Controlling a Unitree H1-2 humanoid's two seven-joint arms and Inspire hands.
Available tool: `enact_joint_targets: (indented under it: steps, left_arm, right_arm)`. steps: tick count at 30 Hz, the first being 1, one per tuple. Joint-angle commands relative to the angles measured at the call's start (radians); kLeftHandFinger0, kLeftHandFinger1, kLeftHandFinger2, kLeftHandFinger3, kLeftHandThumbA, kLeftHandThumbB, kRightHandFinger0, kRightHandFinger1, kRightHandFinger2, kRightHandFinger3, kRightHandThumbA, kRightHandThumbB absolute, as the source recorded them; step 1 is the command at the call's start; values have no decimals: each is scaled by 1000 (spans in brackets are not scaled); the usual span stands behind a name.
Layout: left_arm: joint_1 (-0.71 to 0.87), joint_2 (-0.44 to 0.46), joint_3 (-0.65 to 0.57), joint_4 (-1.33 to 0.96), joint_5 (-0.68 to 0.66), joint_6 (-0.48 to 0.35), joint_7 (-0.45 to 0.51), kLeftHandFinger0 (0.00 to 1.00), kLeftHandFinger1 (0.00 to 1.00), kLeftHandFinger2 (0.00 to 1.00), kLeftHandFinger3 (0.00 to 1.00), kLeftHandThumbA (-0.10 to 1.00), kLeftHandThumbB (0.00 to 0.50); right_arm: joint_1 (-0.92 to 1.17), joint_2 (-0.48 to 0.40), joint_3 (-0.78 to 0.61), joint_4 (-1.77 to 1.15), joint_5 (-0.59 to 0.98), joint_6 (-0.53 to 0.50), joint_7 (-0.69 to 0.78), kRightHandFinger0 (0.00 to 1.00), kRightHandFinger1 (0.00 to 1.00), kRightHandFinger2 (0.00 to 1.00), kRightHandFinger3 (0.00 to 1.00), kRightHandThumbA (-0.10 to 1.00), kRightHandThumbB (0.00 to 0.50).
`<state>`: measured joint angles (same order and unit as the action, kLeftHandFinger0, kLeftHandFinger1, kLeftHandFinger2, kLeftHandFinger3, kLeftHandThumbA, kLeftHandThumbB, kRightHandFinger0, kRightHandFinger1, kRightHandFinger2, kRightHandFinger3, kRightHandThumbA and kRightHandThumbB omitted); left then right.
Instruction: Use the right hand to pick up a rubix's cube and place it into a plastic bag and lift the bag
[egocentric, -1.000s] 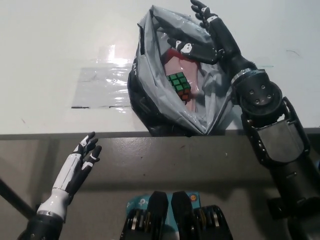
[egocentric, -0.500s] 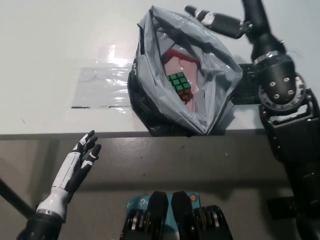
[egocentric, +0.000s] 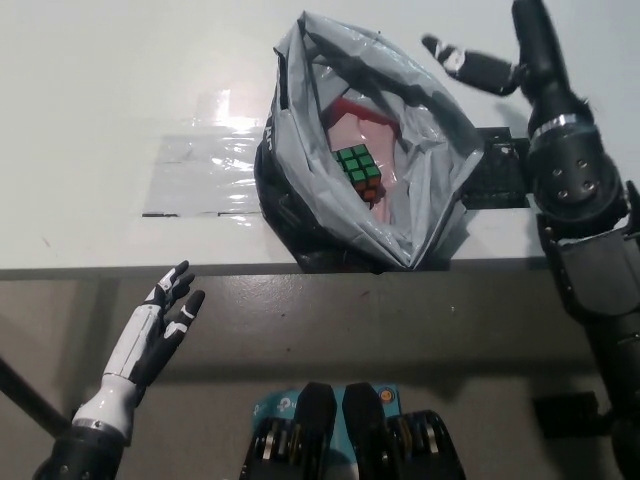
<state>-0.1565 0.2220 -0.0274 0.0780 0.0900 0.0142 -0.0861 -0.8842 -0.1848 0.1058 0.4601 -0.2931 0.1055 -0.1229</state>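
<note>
Pulled back from the bag's mouth, the black right hand (egocentric: 478, 68) now sits off the rim at about two o'clock from the plastic bag (egocentric: 420, 190), clear of the grey film it was touching a second ago. Its fingers are loosely spread and point toward twelve o'clock, pinching nothing. The right arm runs down from it along the right edge of the view.

The bag stands open on the white table (egocentric: 110, 90), near the table's front edge, its mouth gaping upward. The rubix's cube (egocentric: 359, 170) lies inside it, green face up, resting against something pinkish-red (egocentric: 352, 118) at the cube's twelve o'clock. At nine o'clock from the bag, a patch of clear tape (egocentric: 200, 175) shines on the tabletop.

Down at seven o'clock, below the table edge, the white left hand (egocentric: 160, 325) rests with fingers spread apart, empty, as before.
</note>
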Motion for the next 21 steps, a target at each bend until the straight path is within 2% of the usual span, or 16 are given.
enact_joint_targets:
  steps: [1, 5, 7, 13, 17, 20, 21]
  left_arm:
    - [-7, 7, 9, -20, 1, -33, 3, 855, 1000, 1000, 1000, 881, 146]
    - [-8, 7, 8, -15, 3, -36, 3, 851, 1000, 1000, 1000, 884, 144]
    - [-10, 6, 8, -15, 0, -32, 0, 853, 1000, 1000, 1000, 884, 154]
    - [-4, 8, 6, -21, 1, -33, -2, 849, 1000, 1000, 1000, 883, 149]
    - [-4, 5, 8, -25, -4, -25, -2, 852, 1000, 1000, 1000, 871, 151]
    - [-6, 7, 8, -18, -5, -33, -3, 852, 1000, 1000, 1000, 870, 156]
    - [-5, 6, 8, -18, -3, -33, -3, 849, 1000, 1000, 1000, 870, 155]
  right_arm:
    - [-54, 7, 8, 86, -24, -56, -35, 1000, 1000, 1000, 1000, 823, 477]
    - [-58, 14, 15, 137, -9, -49, -8, 1000, 1000, 1000, 1000, 835, 490]
    - [-61, 23, 10, 171, 11, -63, 4, 1000, 1000, 1000, 1000, 789, 489]
    - [-56, 38, 13, 214, 24, -68, 19, 1000, 1000, 1000, 1000, 782, 500]
    - [-58, 36, 16, 234, 30, -68, 45, 1000, 1000, 1000, 1000, 818, 500]
    - [-61, 34, 14, 262, 40, -58, 66, 1000, 1000, 1000, 1000, 777, 485]
    - [-63, 36, 6, 270, 54, -52, 75, 1000, 1000, 1000, 1000, 678, 454]
